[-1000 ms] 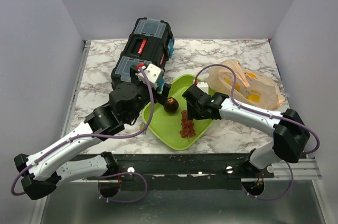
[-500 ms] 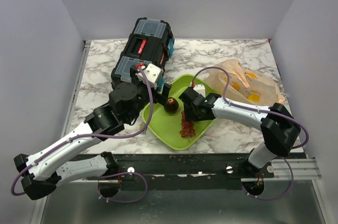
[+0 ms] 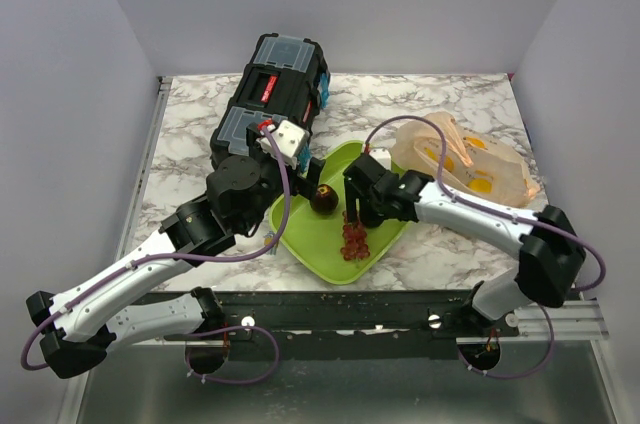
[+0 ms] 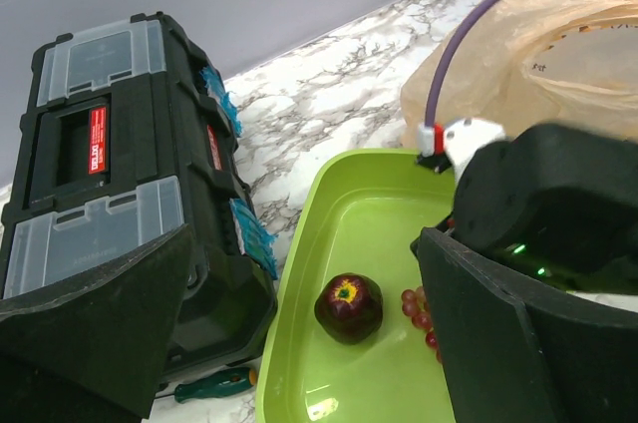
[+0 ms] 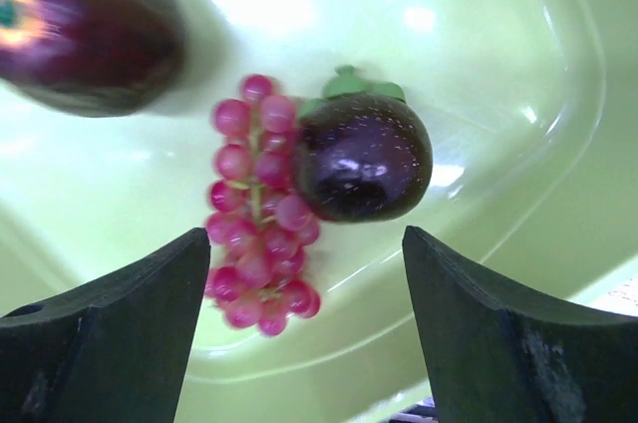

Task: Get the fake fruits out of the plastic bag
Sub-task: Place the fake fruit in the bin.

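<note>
The peach plastic bag (image 3: 470, 169) lies at the right with yellow fruits (image 3: 481, 184) showing through it. A dark maroon apple (image 3: 323, 198) and a red grape bunch (image 3: 354, 240) lie in the lime-green tray (image 3: 320, 244). My right gripper (image 3: 360, 206) hovers open over the tray. In its wrist view the grapes (image 5: 254, 213) and a dark maroon round fruit (image 5: 364, 156) lie below the gripper (image 5: 304, 333), apart from its fingers. My left gripper (image 4: 309, 343) is open and empty beside the tray's left edge, with the apple (image 4: 348, 306) ahead of it.
A black toolbox (image 3: 272, 94) stands at the back left, close to my left gripper. A green-handled screwdriver (image 4: 214, 383) lies between the toolbox and the tray. The right arm's wrist (image 4: 558, 194) fills the tray's right side in the left wrist view.
My right arm swung a little to the left over the tray and came back. The left arm, the apple and the grapes have not moved.
</note>
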`<act>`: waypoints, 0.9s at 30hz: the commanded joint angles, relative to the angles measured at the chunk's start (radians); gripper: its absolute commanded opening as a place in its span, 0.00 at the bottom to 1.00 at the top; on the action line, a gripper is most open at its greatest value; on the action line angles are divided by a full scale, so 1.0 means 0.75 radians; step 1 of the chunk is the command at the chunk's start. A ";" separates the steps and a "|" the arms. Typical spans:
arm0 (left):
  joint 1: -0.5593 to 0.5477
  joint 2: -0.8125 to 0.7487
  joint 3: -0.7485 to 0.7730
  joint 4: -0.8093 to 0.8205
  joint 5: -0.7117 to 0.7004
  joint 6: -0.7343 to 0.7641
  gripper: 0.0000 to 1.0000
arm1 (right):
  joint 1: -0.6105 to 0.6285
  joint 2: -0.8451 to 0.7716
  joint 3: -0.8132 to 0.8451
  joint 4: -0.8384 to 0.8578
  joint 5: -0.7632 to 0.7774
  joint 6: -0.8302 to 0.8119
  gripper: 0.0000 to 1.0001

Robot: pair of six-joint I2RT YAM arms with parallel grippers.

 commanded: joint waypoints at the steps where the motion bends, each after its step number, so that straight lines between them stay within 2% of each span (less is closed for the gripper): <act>1: 0.000 0.002 0.017 -0.009 -0.002 0.004 0.92 | -0.005 -0.195 0.119 -0.041 0.012 -0.092 0.78; 5: 0.000 0.001 0.005 0.008 -0.017 0.004 0.92 | -0.005 -0.292 0.194 -0.163 0.117 -0.115 0.67; 8: 0.000 0.011 0.011 -0.005 -0.017 0.004 0.92 | -0.005 -0.395 0.166 -0.218 0.210 -0.144 0.65; 11: 0.000 0.022 0.016 -0.008 -0.026 0.042 0.92 | -0.005 -0.513 0.131 -0.304 0.278 -0.113 0.59; 15: 0.000 0.022 0.020 -0.015 -0.010 0.036 0.92 | -0.004 -0.679 0.070 -0.447 0.361 -0.051 0.59; 20: 0.000 0.030 0.029 -0.024 0.012 0.024 0.92 | -0.005 -0.798 0.121 -0.655 0.525 0.149 0.58; 27: 0.000 0.037 0.033 -0.032 0.030 0.018 0.92 | -0.018 -0.681 0.228 -0.930 0.842 0.432 0.61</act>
